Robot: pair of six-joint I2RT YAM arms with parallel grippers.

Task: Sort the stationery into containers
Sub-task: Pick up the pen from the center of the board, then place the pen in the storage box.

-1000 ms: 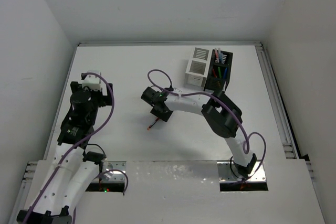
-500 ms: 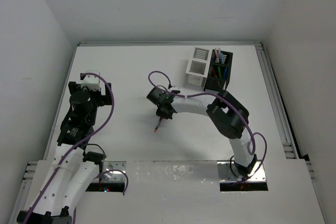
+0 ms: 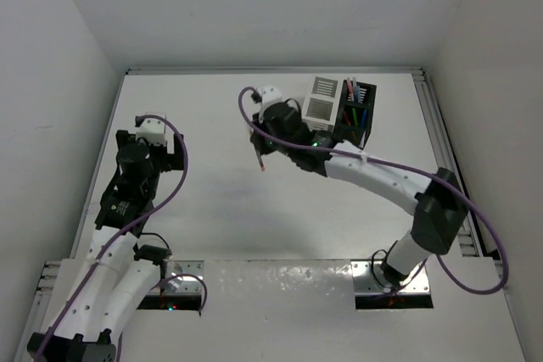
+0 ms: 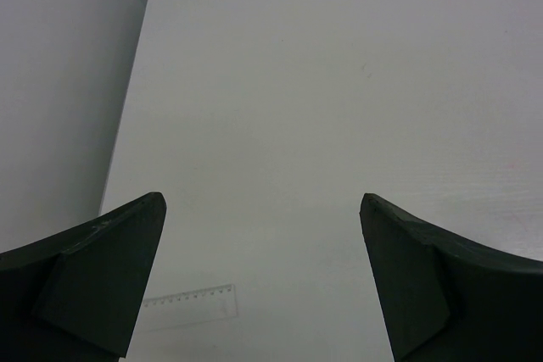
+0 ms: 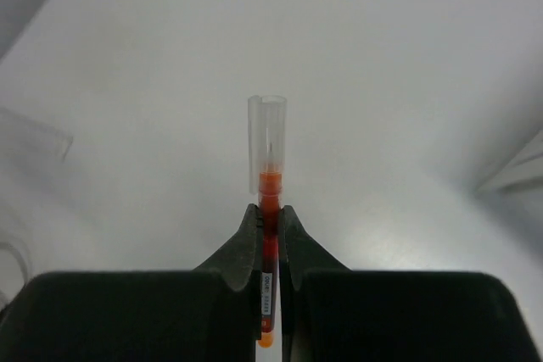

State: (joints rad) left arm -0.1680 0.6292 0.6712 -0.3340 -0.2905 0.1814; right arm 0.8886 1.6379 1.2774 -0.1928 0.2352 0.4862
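My right gripper (image 3: 264,147) is shut on a red pen with a clear cap (image 3: 261,162), held above the table left of the containers. In the right wrist view the pen (image 5: 270,182) stands straight out between the closed fingers (image 5: 243,243). The white slatted box (image 3: 321,108) and the black slatted box (image 3: 357,116) stand side by side at the back right. The black box holds several pens, red, blue and green. My left gripper (image 3: 149,152) is open and empty over the left side of the table; its fingers (image 4: 102,269) are wide apart.
A clear plastic ruler (image 4: 188,306) lies flat on the table ahead of the left gripper. The table is walled on the left, back and right. A pale box edge (image 5: 513,174) shows at the right of the right wrist view.
My right gripper has lifted the red pen off the middle of the table and carried it back and up toward the containers. The left arm has barely moved.
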